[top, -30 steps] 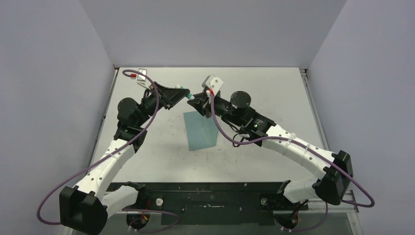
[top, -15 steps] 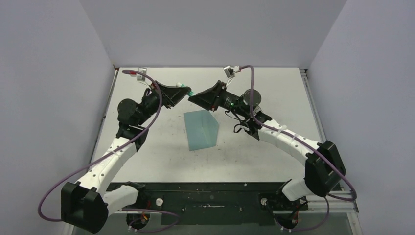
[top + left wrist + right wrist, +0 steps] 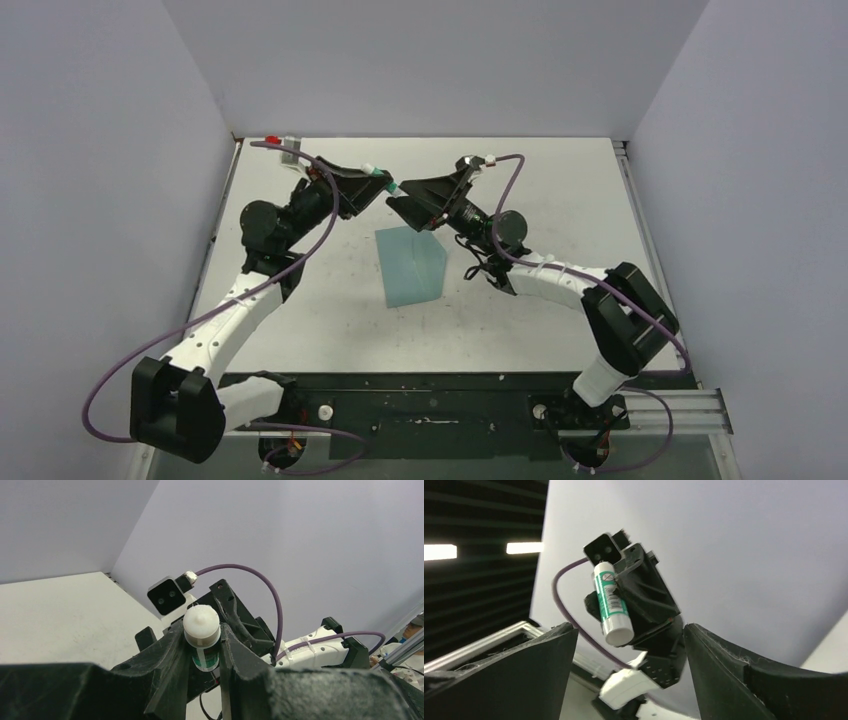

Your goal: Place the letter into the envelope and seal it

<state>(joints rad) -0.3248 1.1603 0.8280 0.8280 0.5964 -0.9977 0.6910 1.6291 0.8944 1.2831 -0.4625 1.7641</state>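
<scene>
The teal envelope (image 3: 412, 265) lies flat on the table, below and between both grippers. The letter is out of view. My left gripper (image 3: 380, 183) is raised above the table, shut on a white glue stick with a green label (image 3: 202, 641). The stick's white end (image 3: 201, 624) pokes out past the fingers. My right gripper (image 3: 400, 203) faces it tip to tip, open, its two fingers spread wide with nothing between them. In the right wrist view the glue stick (image 3: 611, 605) hangs just ahead of my right gripper (image 3: 630, 630), apart from both fingers.
The white table (image 3: 560, 200) is boxed in by pale walls on three sides. A black rail (image 3: 430, 395) with the arm bases runs along the near edge. Purple cables (image 3: 300, 245) loop off both wrists.
The right gripper has gone from shut at the glue stick's tip to wide open, and its wrist has turned. The left gripper has kept its hold, nearly still.
</scene>
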